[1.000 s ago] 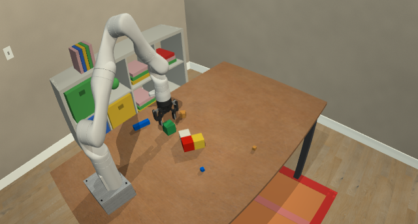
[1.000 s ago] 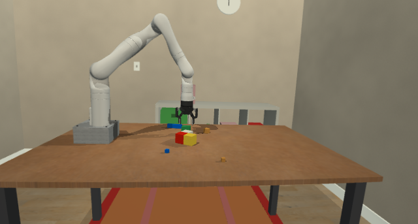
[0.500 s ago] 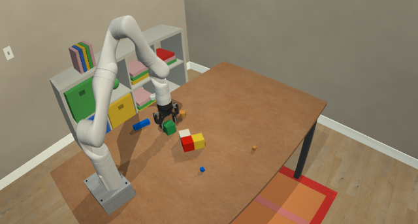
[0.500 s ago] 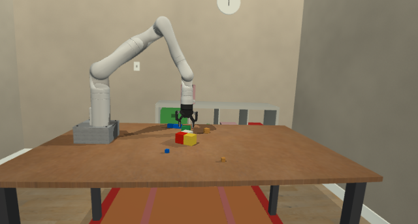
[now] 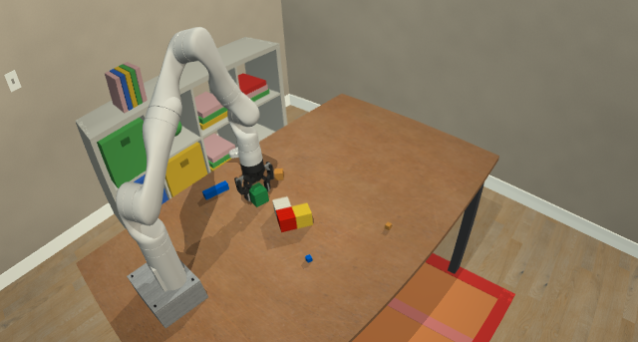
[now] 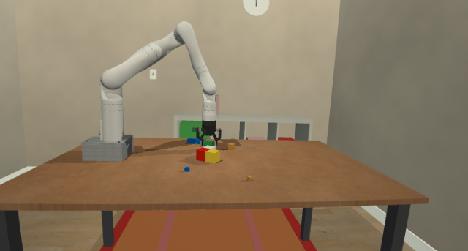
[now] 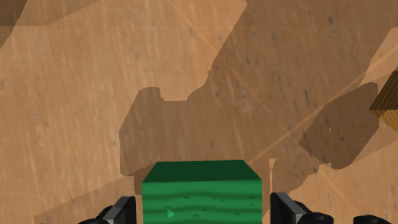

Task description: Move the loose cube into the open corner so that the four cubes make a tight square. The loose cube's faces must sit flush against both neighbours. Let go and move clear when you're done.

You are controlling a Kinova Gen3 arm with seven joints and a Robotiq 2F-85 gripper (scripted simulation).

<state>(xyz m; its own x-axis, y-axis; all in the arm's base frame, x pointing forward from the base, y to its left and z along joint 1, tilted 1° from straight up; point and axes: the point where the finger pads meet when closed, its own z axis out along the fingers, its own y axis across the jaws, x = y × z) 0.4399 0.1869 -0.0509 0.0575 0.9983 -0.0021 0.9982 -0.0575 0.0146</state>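
Green cube: loose, on the desk, apart from the trio, nearest its white member.
Pincer: open, fingers astride green, gripping nothing. Best lowered straight, centred, then closed evenly.
White cube, yellow cube: each beside red cube; vacancy diagonally opposite red. Green should be lifted over white, squared before lowering; fingers must avoid both neighbours.
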